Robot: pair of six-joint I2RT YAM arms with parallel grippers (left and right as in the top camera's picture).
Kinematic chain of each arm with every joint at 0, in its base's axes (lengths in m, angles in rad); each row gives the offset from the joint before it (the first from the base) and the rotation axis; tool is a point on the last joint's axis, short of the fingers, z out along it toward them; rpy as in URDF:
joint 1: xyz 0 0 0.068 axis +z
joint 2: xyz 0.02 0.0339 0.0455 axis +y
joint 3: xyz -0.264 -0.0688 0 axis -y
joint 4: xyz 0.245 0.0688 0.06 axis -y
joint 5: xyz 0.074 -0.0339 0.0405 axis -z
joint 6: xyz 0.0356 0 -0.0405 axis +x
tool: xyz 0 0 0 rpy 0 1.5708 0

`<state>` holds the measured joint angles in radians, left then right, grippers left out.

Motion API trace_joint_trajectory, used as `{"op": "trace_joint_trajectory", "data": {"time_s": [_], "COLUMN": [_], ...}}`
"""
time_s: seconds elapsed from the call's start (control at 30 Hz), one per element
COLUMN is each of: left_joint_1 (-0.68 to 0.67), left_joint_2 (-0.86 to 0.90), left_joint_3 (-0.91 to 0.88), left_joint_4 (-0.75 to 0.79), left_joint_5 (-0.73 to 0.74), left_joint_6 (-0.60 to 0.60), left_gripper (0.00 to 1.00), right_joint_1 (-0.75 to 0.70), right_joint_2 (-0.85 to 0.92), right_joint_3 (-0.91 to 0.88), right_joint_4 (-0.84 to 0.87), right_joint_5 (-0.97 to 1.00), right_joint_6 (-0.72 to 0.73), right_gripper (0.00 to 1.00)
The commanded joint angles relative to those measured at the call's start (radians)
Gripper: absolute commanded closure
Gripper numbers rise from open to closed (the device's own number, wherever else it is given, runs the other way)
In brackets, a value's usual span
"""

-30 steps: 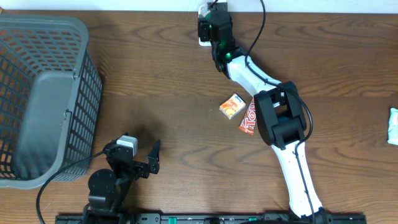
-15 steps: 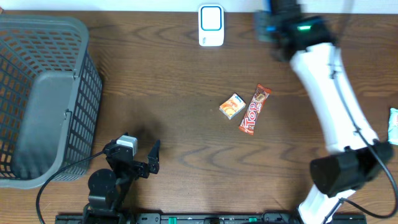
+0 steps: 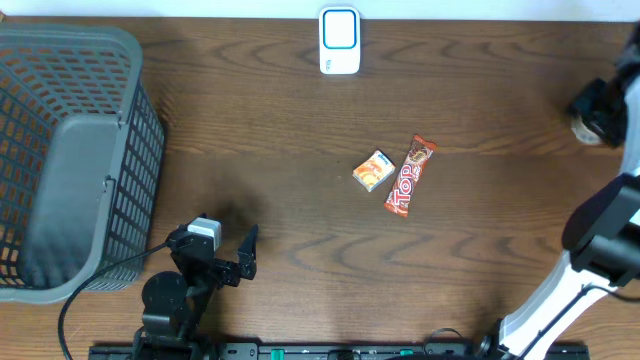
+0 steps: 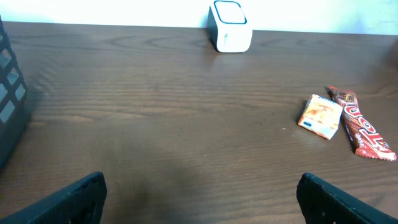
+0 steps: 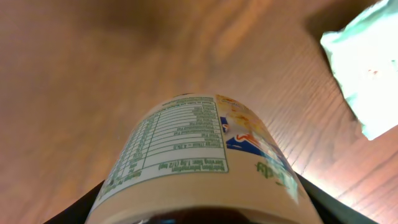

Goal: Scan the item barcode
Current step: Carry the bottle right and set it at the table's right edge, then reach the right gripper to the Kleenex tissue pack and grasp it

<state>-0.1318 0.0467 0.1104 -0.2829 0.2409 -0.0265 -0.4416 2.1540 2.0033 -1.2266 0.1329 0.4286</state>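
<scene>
The right gripper (image 3: 598,105) has been swung from the scanner (image 3: 339,40) to the right edge of the table (image 3: 250,150), clamped on a labelled bottle (image 5: 186,149). The left gripper (image 4: 200,193) is spread wide, empty, beside the basket (image 3: 60,150).

"Top" on the candy bar (image 3: 411,177)

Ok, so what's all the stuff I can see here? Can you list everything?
basket: one, grey, left end of table
scanner: one, white and blue, far edge, middle
small box: one, orange, mid-table
candy bar: one, red, beside the small box
bottle: one, cream label, between the right fingers
packet: one, pale green, on the table near the bottle
table: one, brown wood, under everything
left fingers: two, black, open and empty, near edge
right fingers: two, black, shut on the bottle
</scene>
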Motion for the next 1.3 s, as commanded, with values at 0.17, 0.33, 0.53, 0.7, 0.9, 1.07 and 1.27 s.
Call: {"op": "trace_joint_trajectory", "data": {"time_s": [0.17, 0.33, 0.53, 0.7, 0.9, 1.07, 1.27], "left_joint_1": [0.002, 0.002, 0.002, 0.002, 0.002, 0.002, 0.002], "left_joint_2": [-0.002, -0.002, -0.002, -0.002, -0.002, -0.002, -0.002], "left_joint_3": [-0.015, -0.015, -0.015, -0.015, -0.015, -0.015, -0.015], "left_joint_4": [-0.026, -0.026, -0.026, -0.026, -0.026, -0.026, -0.026], "left_joint_5": [0.009, 0.009, 0.009, 0.009, 0.009, 0.009, 0.009], "left_joint_6": [-0.005, -0.005, -0.005, -0.005, -0.005, -0.005, -0.005], "left_gripper": [0.02, 0.02, 0.02, 0.02, 0.02, 0.02, 0.02], "right_joint_1": [-0.175, -0.266, -0.238, -0.127, 0.206, 0.519, 0.737], "right_joint_2": [0.178, 0.167, 0.050, -0.127, -0.257, -0.243, -0.237], "right_joint_3": [0.001, 0.029, 0.184, 0.261, 0.260, 0.142, -0.166], "right_joint_4": [0.000, -0.021, -0.146, -0.219, -0.303, -0.280, -0.080], "right_joint_5": [-0.042, -0.091, -0.117, -0.227, -0.307, -0.288, -0.329], "right_joint_6": [-0.026, -0.097, -0.097, -0.092, -0.093, -0.352, -0.364], "right_gripper": [0.45, 0.28, 0.01, 0.01, 0.01, 0.01, 0.33]}}
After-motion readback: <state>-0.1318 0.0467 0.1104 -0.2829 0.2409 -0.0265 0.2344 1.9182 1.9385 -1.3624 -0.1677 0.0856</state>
